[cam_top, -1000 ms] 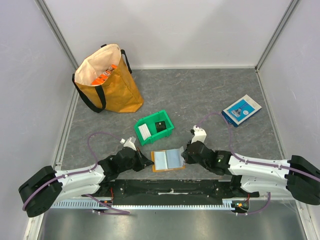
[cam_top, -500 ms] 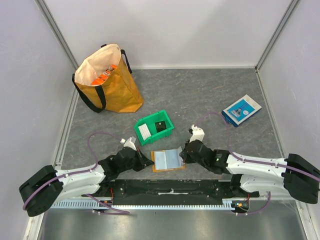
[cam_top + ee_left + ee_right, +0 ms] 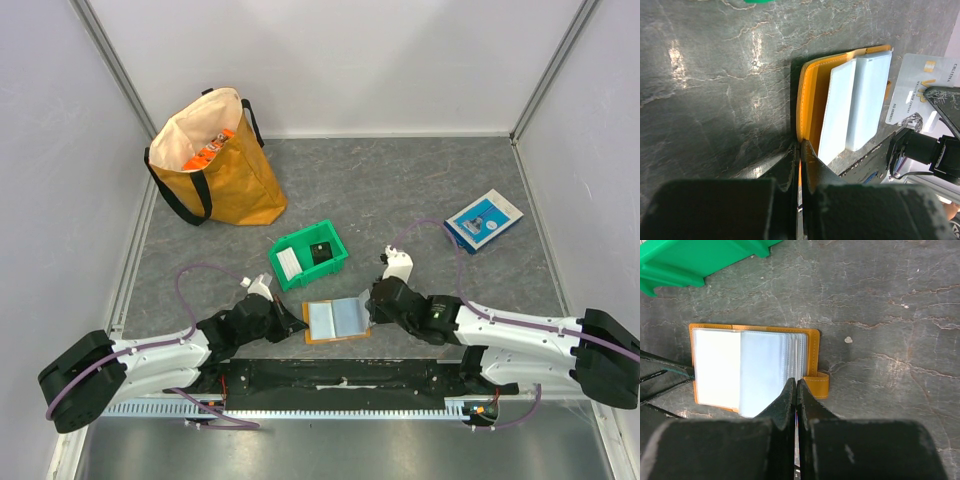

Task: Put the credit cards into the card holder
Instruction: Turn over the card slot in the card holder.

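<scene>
Now the insertion step seems in hand: the card holder [image 3: 335, 320] lies open at six o'clock on the surface [image 3: 420, 190], left jaws clamped on its nine-o'clock edge, right jaws pinching a white credit card [image 3: 915, 85] at three o'clock. Next, that card must enter a sleeve [image 3: 765, 370].

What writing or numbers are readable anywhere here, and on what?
"NO" plus a digit string, on the pale credit card in the left wrist view; the digits and other lines are too blurred to trust.
On the blue-and-white box: print too small to read.
On the card holder and green bin: no text visible.
</scene>
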Available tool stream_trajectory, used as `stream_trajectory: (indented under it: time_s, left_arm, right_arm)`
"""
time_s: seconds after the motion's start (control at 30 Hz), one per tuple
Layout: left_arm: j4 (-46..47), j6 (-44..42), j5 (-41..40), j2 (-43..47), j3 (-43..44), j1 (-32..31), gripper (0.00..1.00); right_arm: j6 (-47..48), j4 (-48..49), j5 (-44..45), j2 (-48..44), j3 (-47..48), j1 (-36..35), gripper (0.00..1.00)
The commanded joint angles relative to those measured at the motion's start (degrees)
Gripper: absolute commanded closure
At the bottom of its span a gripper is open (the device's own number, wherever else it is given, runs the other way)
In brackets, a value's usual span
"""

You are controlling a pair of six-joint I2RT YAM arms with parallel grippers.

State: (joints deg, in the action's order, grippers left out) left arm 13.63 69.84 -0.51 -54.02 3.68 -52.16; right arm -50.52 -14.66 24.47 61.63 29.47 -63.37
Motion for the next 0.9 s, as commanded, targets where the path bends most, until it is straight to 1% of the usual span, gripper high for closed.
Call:
stream_trajectory:
  time_s: [0.0, 0.2, 0.67, 0.87]
  left_arm:
    - [-2.55, -1.55, -2.04, -0.74, -1.49, -0.13, 0.98]
    - [-2.73, -1.55, -2.12, -0.82, -1.4, -0.22, 0.98]
    - [-2.73, -1.55, -1.95, -0.47, -1.4, -0.22, 0.98]
    - [-2.47, -1.46, -2.04, -0.91, -1.57, -0.22, 0.98]
  right_arm:
    - [-0.37, 0.93, 0.41, -0.1, 2.08, -0.17, 1.0]
    - [-0.72, 5.95, -2.93, 1.74, 0.67, -0.17, 1.0]
    - [-0.81, 7.01, -3.9, 8.24, 1.2, -0.17, 1.0]
    - [-0.81, 10.87, -6.1, 11.49, 1.11, -0.26, 1.0]
